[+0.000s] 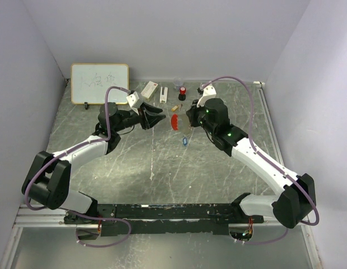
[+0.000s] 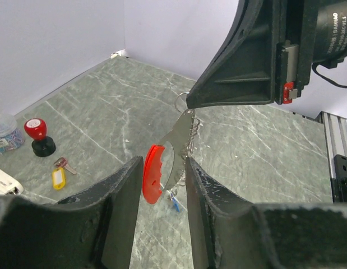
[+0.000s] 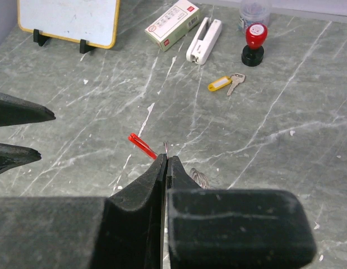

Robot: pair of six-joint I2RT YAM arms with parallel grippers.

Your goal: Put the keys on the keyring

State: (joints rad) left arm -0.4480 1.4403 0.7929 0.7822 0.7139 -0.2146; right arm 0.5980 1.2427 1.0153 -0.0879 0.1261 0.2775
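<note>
Right fingers (image 3: 151, 185) pressed flat together, no gap between the pads, pinching the keyring (image 2: 191, 129) by its wire rings. The keyring hangs from the tip of the right gripper (image 2: 188, 104), up off the table (image 3: 285, 140), and its red tag (image 2: 153, 174) dangles alongside. The blue key (image 2: 174, 202) sits at the keyring's bottom end; can't tell if it's threaded on or just behind it. The left gripper (image 2: 162, 162) is spread partway and grips nothing. Tag and rings show through its gap, but the top view puts its tips just short of the tag, not touching. The yellow-tagged key (image 3: 225, 84) lies flat further back, well apart from the ring, near the red-and-black stamp (image 3: 253, 42). Beyond that: white stapler (image 3: 204, 32), box (image 3: 172, 23), whiteboard (image 3: 66, 19) by the back wall.
</note>
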